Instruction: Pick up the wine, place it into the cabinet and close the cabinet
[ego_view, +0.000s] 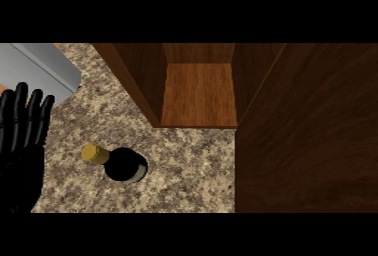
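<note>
The wine bottle (122, 164) stands upright on the speckled counter (184, 170), seen from above: a dark body with a gold cap tilted toward the left. The wooden cabinet (199, 90) is open, its light-brown shelf floor showing behind the bottle, and its dark door (310, 130) swings out at the right. My left hand (22, 135) rests at the left edge, fingers straight and pointing up, apart from the bottle. My right hand does not show.
A grey metal object (40, 67) lies at the upper left corner of the counter, just beyond my left hand's fingertips. The open door covers the right part of the counter.
</note>
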